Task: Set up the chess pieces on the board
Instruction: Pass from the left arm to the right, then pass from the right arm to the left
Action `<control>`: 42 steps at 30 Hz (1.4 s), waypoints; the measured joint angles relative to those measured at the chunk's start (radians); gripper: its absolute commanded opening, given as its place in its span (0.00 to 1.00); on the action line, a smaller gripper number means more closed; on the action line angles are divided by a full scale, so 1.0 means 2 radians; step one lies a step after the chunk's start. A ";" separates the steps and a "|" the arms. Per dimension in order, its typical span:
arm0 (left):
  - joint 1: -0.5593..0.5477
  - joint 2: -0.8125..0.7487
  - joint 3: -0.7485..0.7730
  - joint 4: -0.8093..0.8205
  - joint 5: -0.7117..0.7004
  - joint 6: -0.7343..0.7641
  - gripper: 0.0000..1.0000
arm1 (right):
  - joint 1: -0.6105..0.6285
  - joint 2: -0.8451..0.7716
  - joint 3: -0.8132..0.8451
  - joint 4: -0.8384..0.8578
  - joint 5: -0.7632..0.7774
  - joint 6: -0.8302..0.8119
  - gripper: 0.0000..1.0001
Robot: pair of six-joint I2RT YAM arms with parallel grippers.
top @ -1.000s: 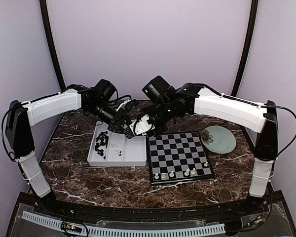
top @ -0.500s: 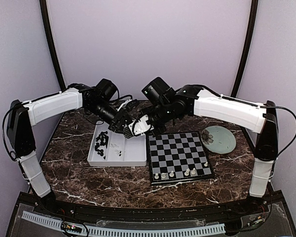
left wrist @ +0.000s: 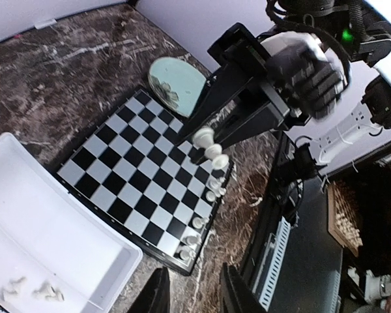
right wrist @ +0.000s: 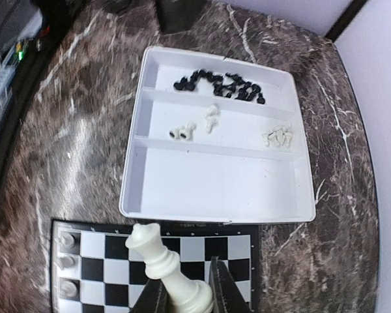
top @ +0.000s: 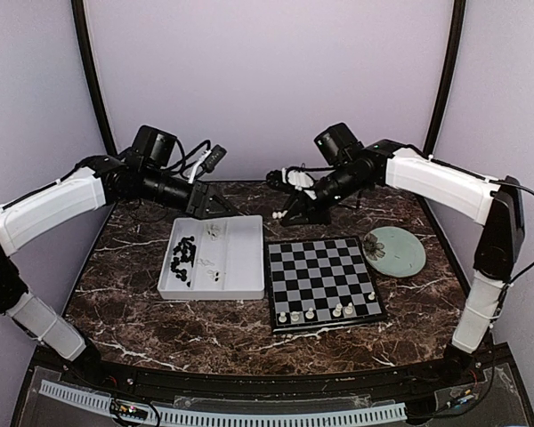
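My right gripper (top: 283,212) hangs over the board's far left corner, shut on a white chess piece (right wrist: 166,270) that leans left between its fingers (right wrist: 221,290). The left wrist view shows that same piece (left wrist: 205,139) at the right gripper's tip. My left gripper (left wrist: 197,297) is raised above the tray's far side, open and holding nothing. Several white pieces (top: 310,313) stand on the board (top: 320,267) along its near row. Black pieces (top: 185,253) and a few white ones (top: 212,233) lie in the white tray (top: 240,286).
The tray (right wrist: 215,176) lies left of the board, touching its edge, with black pieces (right wrist: 221,85) in one compartment. A pale green plate (top: 394,249) sits right of the board. Dark marble tabletop (top: 160,329) surrounds them.
The two grippers met above the tray's far right corner and have drawn apart. The left one opened and swung up and left; the right one shut on the white piece and pulled back right.
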 measured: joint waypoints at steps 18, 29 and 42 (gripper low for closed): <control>-0.082 -0.048 -0.141 0.429 -0.128 -0.100 0.46 | -0.076 -0.045 -0.140 0.176 -0.268 0.326 0.14; -0.104 0.026 -0.099 0.439 -0.127 -0.118 0.46 | -0.079 -0.052 -0.152 0.228 -0.298 0.385 0.15; -0.108 0.067 -0.070 0.424 -0.095 -0.131 0.31 | -0.079 -0.052 -0.153 0.237 -0.304 0.394 0.16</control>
